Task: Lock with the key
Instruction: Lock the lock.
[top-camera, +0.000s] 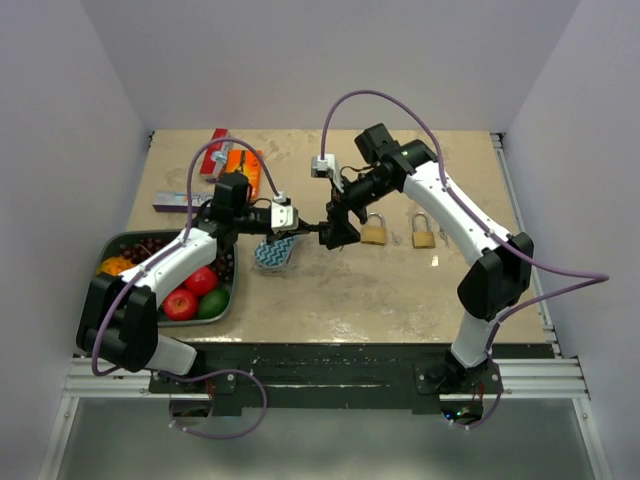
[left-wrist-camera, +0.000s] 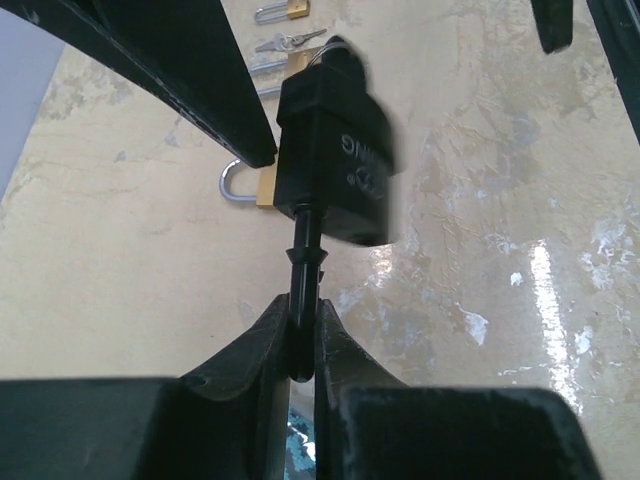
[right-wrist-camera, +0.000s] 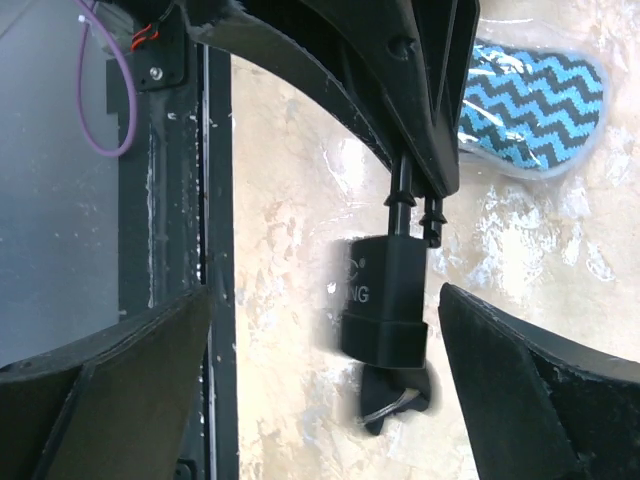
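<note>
Left gripper (left-wrist-camera: 303, 320): jaws nearly closed, pinching the thin shackle (left-wrist-camera: 303, 265) of the black lock (left-wrist-camera: 335, 170). No other contact.

Lock: held in the air over mid-table, between the 2 grippers. The short shackle leg looks to sit outside the body, so I judge it not yet locked. The key (right-wrist-camera: 395, 385), with a wire ring, appears seated in the far end of the body.

Right gripper (right-wrist-camera: 325, 297): jaws wide apart, 1 on each side of the body with gaps showing. It holds nothing.

Risks:
- The body is blurred in both wrist views, so it is probably swinging. A pinch on a round bar leaves it free to pivot.
- Closing on the key while the body moves could clip the body and twist the shackle out of the pinch.
- Pushing the body home off-axis would jam the free leg on the rim instead of its hole.
- A drop would land by the brass locks, and the key could come out.

Surroundings, near to far:
- Tray (top-camera: 113, 243) with fruit (top-camera: 182, 303), near left under the left arm.
- Chevron pouch (top-camera: 275, 254), just below the left wrist.
- 2 brass locks (top-camera: 374, 231) (top-camera: 424, 236), past the held lock. The closer 1 sits just to the side of the right gripper and crowds any low approach.
- Loose keys (left-wrist-camera: 288, 41) between them.
- Purple bar (top-camera: 180, 200) and orange pack (top-camera: 240, 165), far left and well apart.
</note>
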